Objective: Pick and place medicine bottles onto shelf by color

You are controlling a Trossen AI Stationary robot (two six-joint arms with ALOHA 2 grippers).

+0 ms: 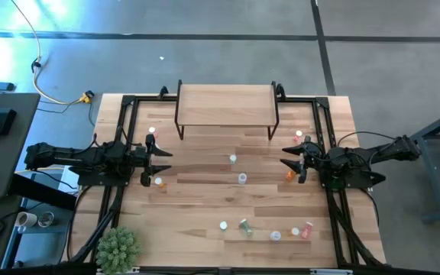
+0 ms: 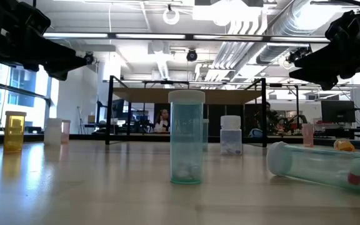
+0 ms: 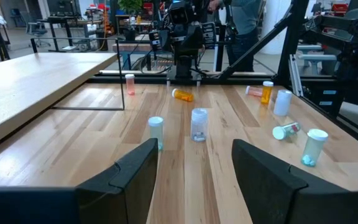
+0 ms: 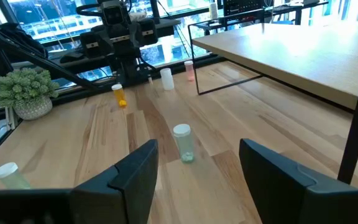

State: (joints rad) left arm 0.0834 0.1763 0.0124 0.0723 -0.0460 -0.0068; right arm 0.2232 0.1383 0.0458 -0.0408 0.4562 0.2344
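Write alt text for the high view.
Overhead: medicine bottles lie scattered across the wooden table, none on the shelf at its far edge. The left gripper and right gripper face each other, open and empty.

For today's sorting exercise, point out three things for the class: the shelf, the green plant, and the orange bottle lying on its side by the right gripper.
shelf point(image 1: 226, 103): high view, middle of its bare wooden top.
green plant point(image 1: 118, 246): high view, centre of the foliage.
orange bottle point(image 1: 289, 175): high view, its body.
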